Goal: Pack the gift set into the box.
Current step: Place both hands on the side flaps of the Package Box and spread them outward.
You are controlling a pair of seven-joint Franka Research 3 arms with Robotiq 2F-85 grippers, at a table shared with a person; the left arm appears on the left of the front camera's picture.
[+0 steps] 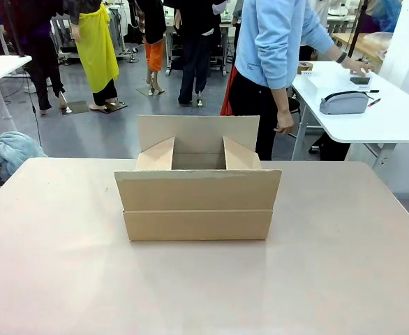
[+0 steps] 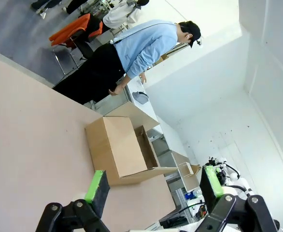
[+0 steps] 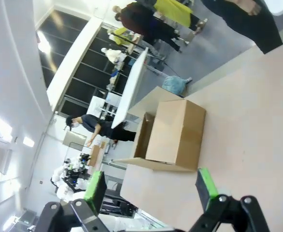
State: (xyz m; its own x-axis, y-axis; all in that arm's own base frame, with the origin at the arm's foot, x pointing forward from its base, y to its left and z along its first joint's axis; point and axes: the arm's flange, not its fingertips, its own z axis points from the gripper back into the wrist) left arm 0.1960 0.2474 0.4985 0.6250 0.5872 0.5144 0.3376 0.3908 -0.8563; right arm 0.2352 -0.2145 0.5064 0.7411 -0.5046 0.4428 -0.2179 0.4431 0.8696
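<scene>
Both pincers are released and grasp nothing. In the left wrist view the left pincer (image 2: 154,186) has its two green pads (image 2: 97,186) spread wide, with free air between them. The box (image 2: 120,150) stands on the bench (image 2: 30,145) ahead of this pincer, beyond the fingertips and apart from them. It falls in the gap between the two fingers, a little nearer to the one at the picture's left. Its open top turns toward the other finger.

In the right wrist view the right pincer (image 3: 150,187) is open in the same way, with the pads wide apart. The box (image 3: 173,133) is ahead of it too, between the lines of the two fingers and not touching them. Here the open top turns toward the finger at the picture's left.

From the front we see the box (image 1: 197,188) in the middle of the bench (image 1: 344,265), its long side toward us and all four flaps open. The far flap stands upright, the two side flaps rise slanted, and the near flap stands above the front wall.

Beyond the box from both pincers, a person (image 1: 271,42) in a light blue top stands past the bench. The person is turned to a white bench (image 1: 393,118) at the side, with one hand on it. A grey pouch (image 1: 344,102) lies there.
</scene>
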